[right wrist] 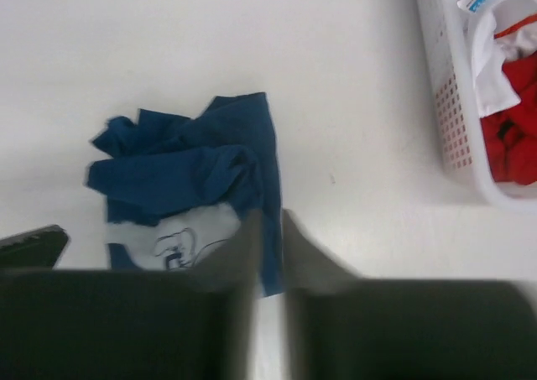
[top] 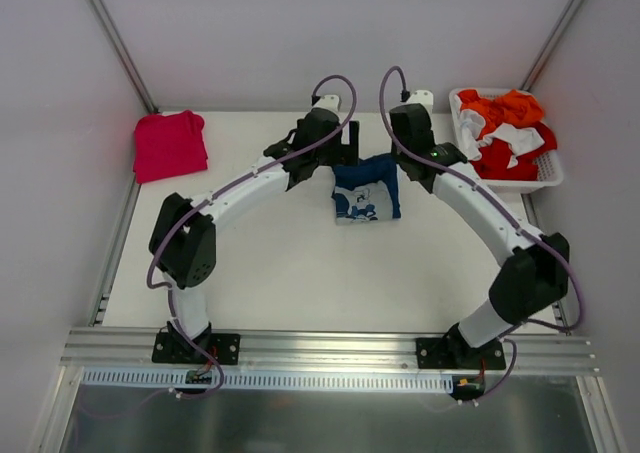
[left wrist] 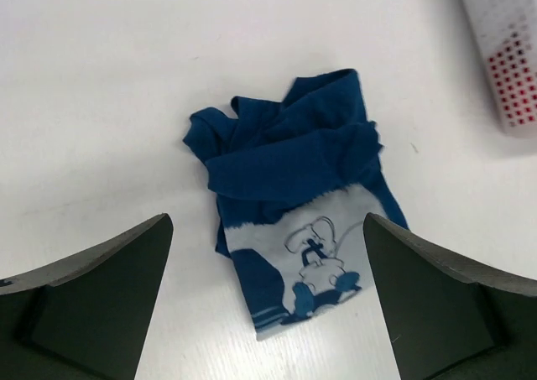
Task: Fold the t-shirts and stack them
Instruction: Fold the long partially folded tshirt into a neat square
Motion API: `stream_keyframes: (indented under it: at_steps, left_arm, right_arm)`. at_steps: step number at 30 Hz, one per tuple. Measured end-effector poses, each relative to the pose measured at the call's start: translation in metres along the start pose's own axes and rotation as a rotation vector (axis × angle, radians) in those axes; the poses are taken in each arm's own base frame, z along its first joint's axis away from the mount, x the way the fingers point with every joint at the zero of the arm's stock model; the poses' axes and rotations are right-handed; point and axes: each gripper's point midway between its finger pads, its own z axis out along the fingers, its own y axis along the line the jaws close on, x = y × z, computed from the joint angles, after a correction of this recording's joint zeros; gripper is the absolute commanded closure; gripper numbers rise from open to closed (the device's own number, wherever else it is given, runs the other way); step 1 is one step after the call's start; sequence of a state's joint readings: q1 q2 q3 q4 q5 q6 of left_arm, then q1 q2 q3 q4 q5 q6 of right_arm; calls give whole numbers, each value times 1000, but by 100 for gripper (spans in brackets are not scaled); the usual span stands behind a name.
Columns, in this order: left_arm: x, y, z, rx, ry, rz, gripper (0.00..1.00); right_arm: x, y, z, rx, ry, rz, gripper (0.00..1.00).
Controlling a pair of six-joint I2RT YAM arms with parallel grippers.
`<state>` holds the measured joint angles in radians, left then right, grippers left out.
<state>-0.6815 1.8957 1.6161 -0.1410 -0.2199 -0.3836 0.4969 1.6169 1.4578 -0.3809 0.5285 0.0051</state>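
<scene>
Lying near the middle of the top view, the navy t-shirt rests on the white worktop. Its upper part is bunched in loose folds. Its lower part shows a pale panel with a cartoon print.

The pinkish-red t-shirt sits folded in the upper left of that view, well apart from the navy one.

A white basket stands in the upper right of the frame, holding a heap of red, orange and white clothes.

The 2 arms curve inward from the bottom of the top view and stay apart above the navy t-shirt. The left hand hangs over the shirt with its 2 dark fingers spread wide apart at the lower corners of its wrist view. The printed panel shows between them and nothing is held.

The right hand fills the bottom of its own view, blurred, its 2 fingers drawn close with only a thin slit between them. Their tips sit over the shirt's right edge. They pinch no cloth. The basket's perforated wall shows in the upper right of that view.
</scene>
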Motion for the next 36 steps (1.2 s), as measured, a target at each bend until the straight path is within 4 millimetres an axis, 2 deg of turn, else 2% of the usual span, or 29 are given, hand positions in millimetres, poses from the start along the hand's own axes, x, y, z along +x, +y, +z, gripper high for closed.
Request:
stream_keyframes:
  at_steps: [3,6,10,13,17,19,22,29,33,36]
  left_arm:
    - [2,-9,-22,25,-15,8,1]
    - [27,-9,-29,23,20,23,1]
    - [71,2,-20,5,114,35,1]
    - [94,4,-7,7,166,43,1]
    - [115,2,9,24,218,47,1]
    - [120,-2,16,39,235,47,1]
    - [120,-7,26,59,244,40,1]
    - [109,-12,49,82,235,14,1]
    - [111,-7,64,72,261,-14,1]
    - [124,0,69,64,305,-41,1]
  right_arm:
    - [-6,-5,-28,-47,-34,32,99]
    - [10,-4,-33,-73,-14,21,99]
    - [64,6,-12,-83,114,-37,99]
    - [106,14,10,-80,226,-77,100]
    - [131,22,25,-84,296,-98,100]
    - [135,27,32,-87,314,-103,100]
    - [129,39,44,-105,317,-89,99]
    - [120,49,72,-127,334,-39,99]
    - [129,56,90,-143,386,-18,99]
    - [150,62,96,-158,454,-10,100]
